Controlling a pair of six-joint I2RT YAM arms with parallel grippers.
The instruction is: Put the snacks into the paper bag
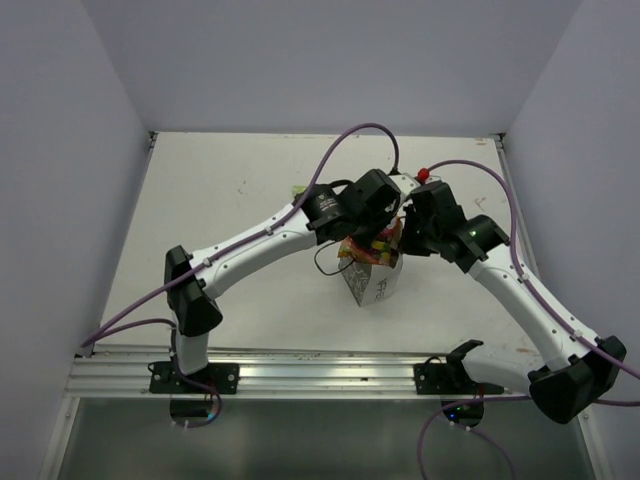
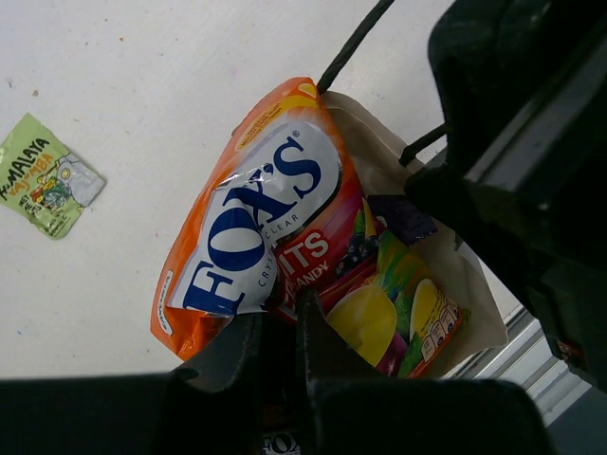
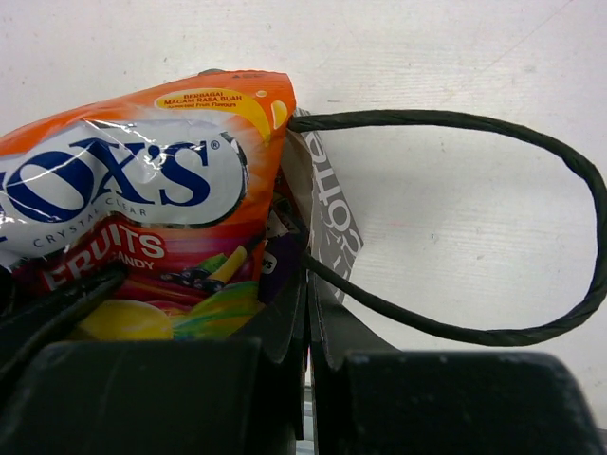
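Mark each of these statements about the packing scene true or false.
1. The pale green packet lies on the table, outside the paper bag. True.
2. The left pincer is wide open and empty. False: it is closed on the orange Fox's packet.
3. The orange Fox's packet sticks out of the bag's mouth. True.
4. The right pincer hangs far from the bag. False: it is shut on the bag's rim, beside a cord handle.

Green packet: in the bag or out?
Out. Green packet lies flat on the table, apart from the paper bag.
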